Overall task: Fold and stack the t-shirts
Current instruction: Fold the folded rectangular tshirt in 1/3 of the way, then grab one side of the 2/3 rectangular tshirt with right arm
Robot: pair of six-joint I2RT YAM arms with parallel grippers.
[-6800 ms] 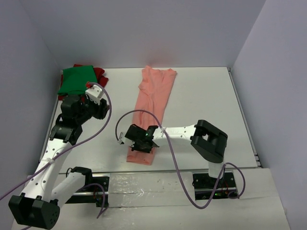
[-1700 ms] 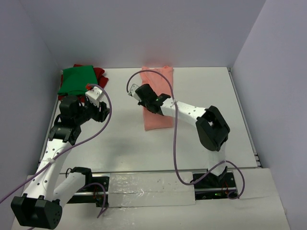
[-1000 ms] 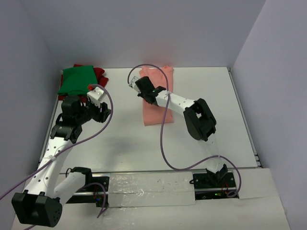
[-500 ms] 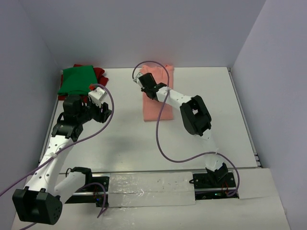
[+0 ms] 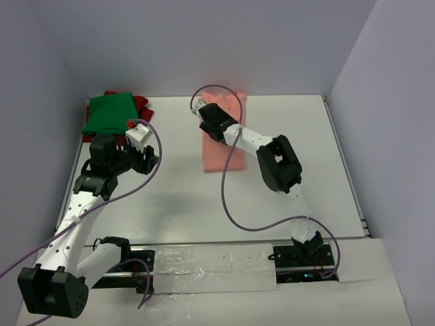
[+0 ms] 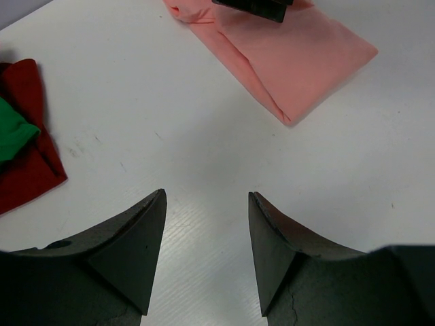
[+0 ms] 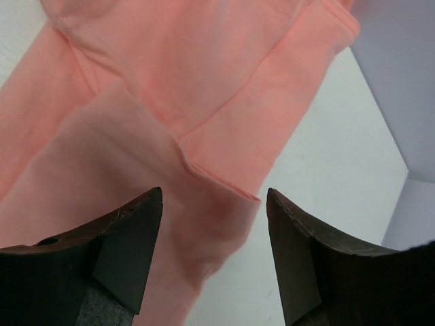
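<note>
The pink shirt (image 5: 224, 146) is seen folded into a short strip, flat on the counter (image 5: 299, 136), upper centre of the top view. The right tool (image 5: 207, 117) is held over its far end, jaws apart, nothing gripped. The green shirt (image 5: 109, 112) is stacked on the red shirt (image 5: 141, 104), upper left corner. The left tool (image 6: 206, 195) is held apart and empty over white counter, between stack and pink shirt.

Plain salmon-pink cloth t-shirt (image 5: 215, 160) on white flat tabletop (image 5: 170, 197), bright green cloth t-shirt (image 5: 107, 113) upper left (dark red cloth t-shirt (image 5: 142, 104) beneath).
</note>
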